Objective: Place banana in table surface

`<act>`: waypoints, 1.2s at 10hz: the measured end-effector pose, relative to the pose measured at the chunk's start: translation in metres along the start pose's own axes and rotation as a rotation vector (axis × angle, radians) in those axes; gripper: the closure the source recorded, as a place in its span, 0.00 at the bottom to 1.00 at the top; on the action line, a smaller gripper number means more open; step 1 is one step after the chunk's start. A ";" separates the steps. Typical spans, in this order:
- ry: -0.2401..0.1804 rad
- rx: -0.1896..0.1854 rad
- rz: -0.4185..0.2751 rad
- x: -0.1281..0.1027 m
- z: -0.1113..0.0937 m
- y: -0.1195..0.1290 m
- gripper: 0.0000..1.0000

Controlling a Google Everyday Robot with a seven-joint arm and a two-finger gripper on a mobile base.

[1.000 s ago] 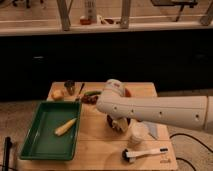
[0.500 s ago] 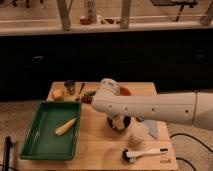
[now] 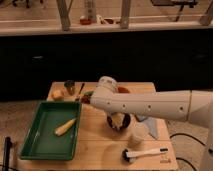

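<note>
One brush (image 3: 145, 153) lies nearest on the table (image 3: 99, 144). Banana (image 3: 65, 127) unmoved, lying in green tray (image 3: 36, 144). Hand (image 3: 118, 122) hangs mid-table right of tray, shifted leftward since before; grip state cannot be told. Yellow-orange lump (image 3: 57, 94) at far edge.

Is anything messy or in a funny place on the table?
Nothing looks spilled or broken. The banana lies slanted in the green tray, not on the table surface. The pincer hangs under the arm, above the table's middle, away from the banana.
</note>
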 end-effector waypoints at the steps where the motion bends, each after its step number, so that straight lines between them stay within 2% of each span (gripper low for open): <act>1: -0.013 0.005 -0.029 -0.006 -0.004 0.000 0.20; 3: -0.058 0.027 -0.115 -0.037 -0.018 -0.009 0.20; 5: -0.094 0.043 -0.161 -0.050 -0.025 -0.012 0.20; 12: -0.264 0.105 -0.318 -0.096 -0.046 -0.031 0.20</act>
